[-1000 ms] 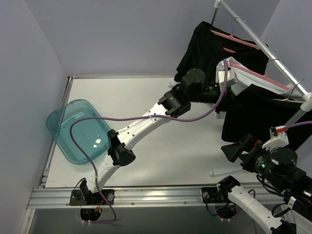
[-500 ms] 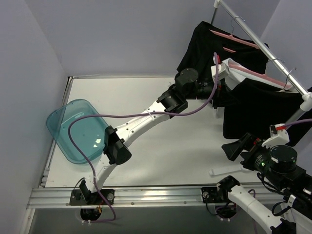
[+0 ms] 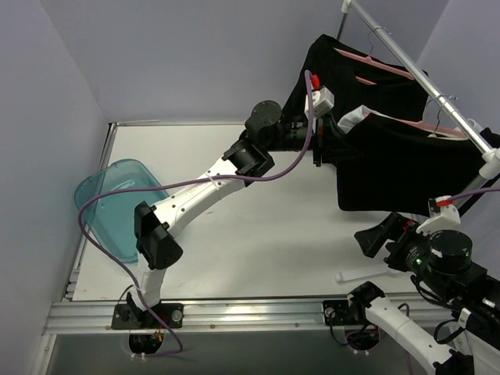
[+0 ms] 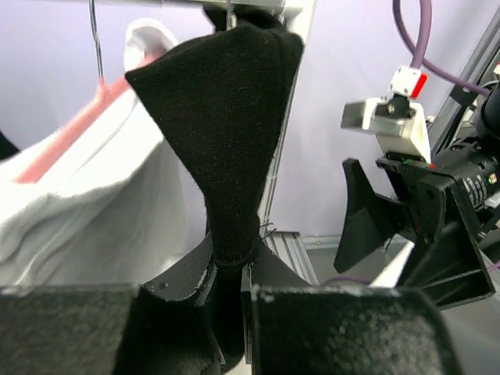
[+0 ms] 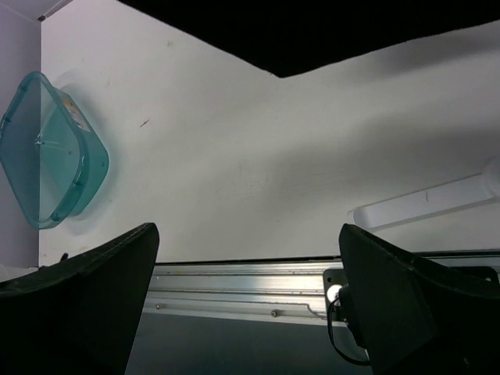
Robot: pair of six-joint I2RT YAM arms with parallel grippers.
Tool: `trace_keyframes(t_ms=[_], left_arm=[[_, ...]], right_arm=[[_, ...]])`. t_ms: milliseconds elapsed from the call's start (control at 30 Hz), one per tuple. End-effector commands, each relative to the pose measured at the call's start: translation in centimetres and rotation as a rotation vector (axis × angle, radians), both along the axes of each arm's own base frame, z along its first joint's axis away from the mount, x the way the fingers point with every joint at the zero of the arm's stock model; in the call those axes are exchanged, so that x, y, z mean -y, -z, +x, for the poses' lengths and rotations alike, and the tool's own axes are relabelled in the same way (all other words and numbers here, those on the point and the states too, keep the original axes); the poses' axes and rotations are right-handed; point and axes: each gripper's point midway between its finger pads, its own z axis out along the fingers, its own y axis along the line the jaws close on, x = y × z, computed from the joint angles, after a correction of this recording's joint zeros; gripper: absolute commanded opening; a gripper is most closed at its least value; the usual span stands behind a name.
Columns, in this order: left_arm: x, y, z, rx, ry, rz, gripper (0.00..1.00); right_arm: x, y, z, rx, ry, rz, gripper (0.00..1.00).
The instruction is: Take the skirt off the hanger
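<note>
The black skirt (image 3: 398, 168) hangs from a hanger (image 3: 439, 130) on the slanted metal rail (image 3: 406, 56) at the right. My left gripper (image 3: 334, 141) is shut on the skirt's left edge and holds it out to the left. In the left wrist view the skirt (image 4: 223, 117) rises as a bunched black cone from between my left gripper's (image 4: 232, 269) closed fingers. My right gripper (image 3: 380, 238) is open and empty, low at the right, below the skirt's hem. In the right wrist view my right gripper (image 5: 250, 308) faces the table's front edge, and the skirt (image 5: 312, 27) fills the top.
A white garment (image 4: 94, 187) on a pink hanger (image 4: 58, 152) hangs beside the skirt. Another black garment (image 3: 324, 66) hangs at the rail's far end. A teal bin (image 3: 117, 207) sits at the table's left. A white bar (image 3: 361, 274) lies near the front right.
My left arm has swung left and up with the skirt's edge in its grip, drawing the skirt leftward over the white garment. The right arm has barely moved.
</note>
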Motion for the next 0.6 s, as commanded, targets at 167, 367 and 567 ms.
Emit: trace_keyframes(t_ms=[167, 367, 567], left_arm=[[-7.5, 1.6, -1.0, -0.03, -0.184, 0.139, 0.02], [-12.8, 5.8, -4.7, -0.058, -0.184, 0.292, 0.02], [-15.5, 5.6, -5.9, -0.078, -0.25, 0.299, 0.02]], right_arm=[[-2.3, -0.7, 2.5, -0.024, -0.099, -0.062, 1.0], [-3.8, -1.1, 4.4, 0.014, -0.162, -0.088, 1.0], [-4.5, -3.1, 5.4, 0.075, -0.165, -0.057, 0.98]])
